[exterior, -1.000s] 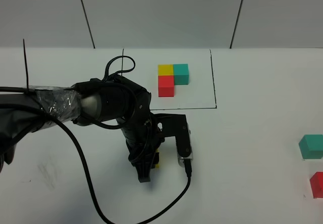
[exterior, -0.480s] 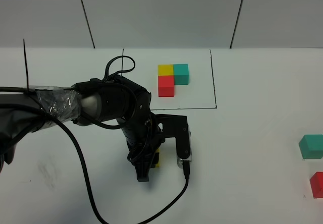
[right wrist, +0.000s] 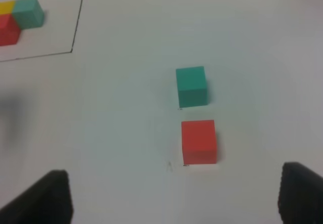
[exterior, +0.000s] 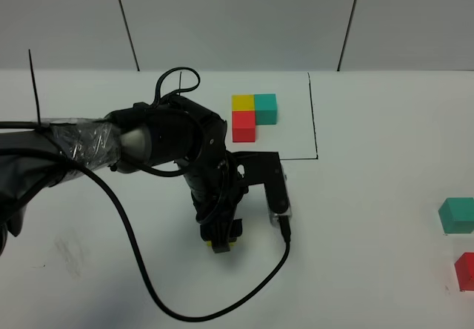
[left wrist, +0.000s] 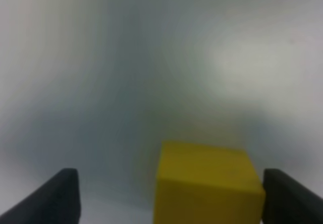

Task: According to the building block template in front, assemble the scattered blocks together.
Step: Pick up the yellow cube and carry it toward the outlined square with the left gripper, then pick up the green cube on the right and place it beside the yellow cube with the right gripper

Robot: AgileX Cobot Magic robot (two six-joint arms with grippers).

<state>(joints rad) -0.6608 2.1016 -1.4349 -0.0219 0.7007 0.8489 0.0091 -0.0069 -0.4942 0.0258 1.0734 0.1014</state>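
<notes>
The building block template [exterior: 252, 114] lies at the back inside a thin black drawn rectangle; it also shows in the right wrist view [right wrist: 17, 19]. My left gripper [exterior: 221, 238] points down at the table's middle. In the left wrist view the gripper [left wrist: 166, 188] is open around the yellow cube [left wrist: 209, 183]. The cube rests against one finger [left wrist: 290, 199], with a gap to the other. The cube peeks out under the gripper in the exterior view [exterior: 222, 247]. The teal cube [exterior: 457, 215] and red cube [exterior: 465, 270] sit at the far right. My right gripper [right wrist: 174, 196] is open above them.
A black cable [exterior: 148, 284] loops from the left arm across the table's front. The rectangle's black line [exterior: 313, 114] runs beside the template. Wall panels stand behind the table.
The left arm has shifted right and slightly back. The yellow cube now shows under the gripper's tip instead of beside it.
</notes>
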